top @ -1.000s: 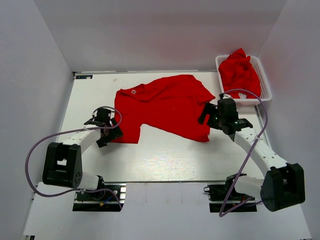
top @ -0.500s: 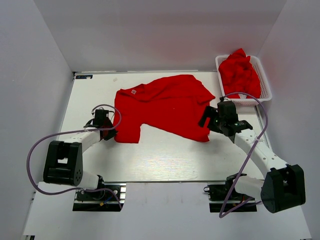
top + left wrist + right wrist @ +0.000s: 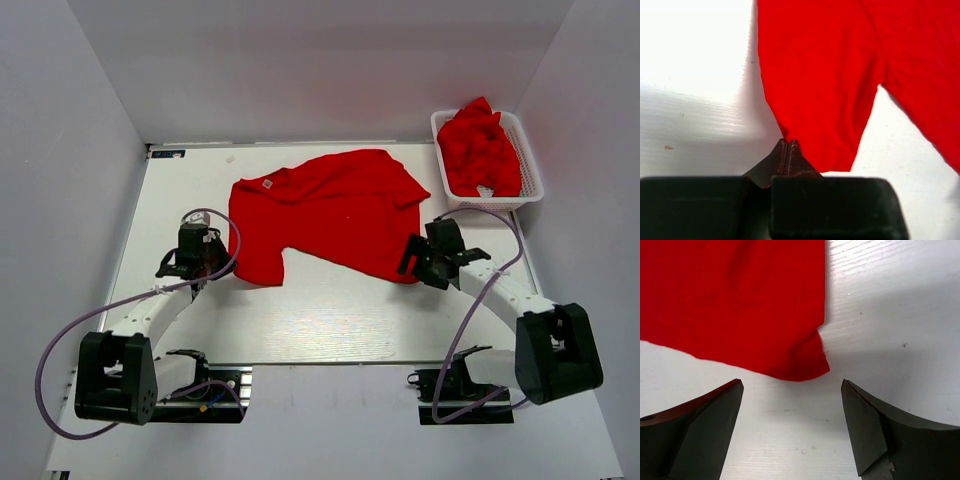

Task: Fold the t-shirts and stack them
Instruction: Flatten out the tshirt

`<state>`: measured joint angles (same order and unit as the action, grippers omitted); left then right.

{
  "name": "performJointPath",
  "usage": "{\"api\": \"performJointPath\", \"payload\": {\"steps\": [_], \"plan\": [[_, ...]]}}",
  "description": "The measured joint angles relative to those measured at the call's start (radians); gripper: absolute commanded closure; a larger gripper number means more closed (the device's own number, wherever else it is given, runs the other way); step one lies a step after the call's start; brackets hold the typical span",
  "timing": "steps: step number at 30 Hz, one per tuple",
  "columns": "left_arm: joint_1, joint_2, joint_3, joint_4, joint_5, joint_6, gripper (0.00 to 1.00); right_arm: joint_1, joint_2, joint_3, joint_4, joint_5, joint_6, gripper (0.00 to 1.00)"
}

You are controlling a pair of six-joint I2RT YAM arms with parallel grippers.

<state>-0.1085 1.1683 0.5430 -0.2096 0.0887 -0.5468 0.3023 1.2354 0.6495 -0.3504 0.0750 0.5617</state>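
Observation:
A red t-shirt [image 3: 325, 212] lies spread on the white table, collar label at the upper left. My left gripper [image 3: 212, 266] sits at the shirt's lower-left corner. In the left wrist view its jaws [image 3: 787, 144] are shut, with the shirt's hem [image 3: 815, 90] pinched at the fingertips. My right gripper [image 3: 413, 264] is low at the shirt's lower-right corner. In the right wrist view it [image 3: 792, 386] stands open, and the hem corner [image 3: 807, 362] lies just ahead of the gap, untouched.
A white basket [image 3: 497, 203] at the back right holds a heap of crumpled red t-shirts [image 3: 478, 145]. Grey walls enclose the table on three sides. Bare white table [image 3: 330, 310] lies between the shirt and the arm bases.
The left gripper went from open to shut at the shirt's lower-left corner and rose slightly. The right gripper dropped lower and nearer to the lower-right hem corner.

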Motion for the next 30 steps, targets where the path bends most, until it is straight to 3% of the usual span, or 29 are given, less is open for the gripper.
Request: {"api": "performJointPath", "payload": {"steps": [6, 9, 12, 13, 16, 17, 25, 30], "plan": [[0.000, -0.026, -0.007, 0.000, 0.006, 0.004, 1.00, 0.001, 0.115, -0.006, 0.080, 0.002, 0.016, 0.23], [0.000, -0.026, -0.011, -0.002, 0.013, 0.005, 1.00, 0.001, 0.138, -0.005, 0.125, 0.006, 0.029, 0.36], [0.000, -0.028, -0.011, -0.002, 0.018, 0.005, 1.00, 0.001, 0.155, -0.006, 0.154, -0.002, 0.036, 0.55], [0.000, -0.031, -0.011, -0.006, 0.019, 0.005, 1.00, 0.001, 0.157, -0.010, 0.163, -0.005, 0.040, 0.67], [0.000, -0.042, -0.011, -0.018, 0.024, 0.005, 1.00, 0.001, 0.152, -0.034, 0.184, -0.019, 0.044, 0.86], [0.000, -0.048, -0.011, -0.022, 0.025, 0.005, 1.00, 0.001, 0.148, -0.038, 0.192, -0.021, 0.045, 1.00], [0.000, -0.137, 0.034, -0.030, 0.037, 0.008, 1.00, 0.002, -0.007, -0.046, 0.190, -0.005, 0.020, 1.00], [0.000, -0.187, 0.140, -0.028, 0.042, 0.008, 1.00, 0.002, -0.075, 0.082, 0.161, 0.005, -0.052, 1.00]]}}
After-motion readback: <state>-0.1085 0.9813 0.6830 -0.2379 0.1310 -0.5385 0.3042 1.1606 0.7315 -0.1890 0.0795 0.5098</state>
